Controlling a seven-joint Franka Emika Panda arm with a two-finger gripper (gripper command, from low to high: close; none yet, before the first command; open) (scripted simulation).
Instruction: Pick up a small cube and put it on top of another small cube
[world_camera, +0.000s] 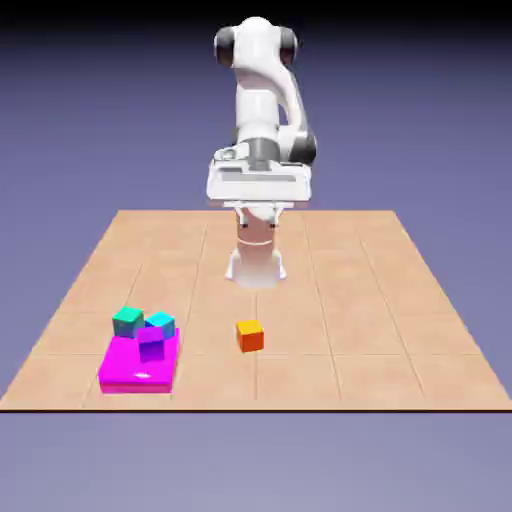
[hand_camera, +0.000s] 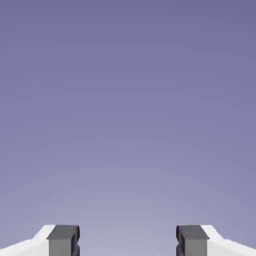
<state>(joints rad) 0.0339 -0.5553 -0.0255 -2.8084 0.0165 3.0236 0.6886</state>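
One small plain orange cube lay ungrasped on the pale tan table, just beside no other cube, while the open two-fingered tool hung empty above, leaving, seemingly, the whole pick-and-stack to do.

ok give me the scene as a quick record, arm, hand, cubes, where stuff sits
arm: raised near the table's far edge
hand: open, nothing between the fingertips
hand view: only plain blue-violet backdrop beyond the fingertips
orange cube: alone on the table, near the middle of its near half
magenta block: flat and wide, toward the exterior view's left
purple cube: at the magenta block
teal cube: behind the magenta block
cyan cube: beside the teal one, on the exterior view's right
stack: not yet made with the orange cube
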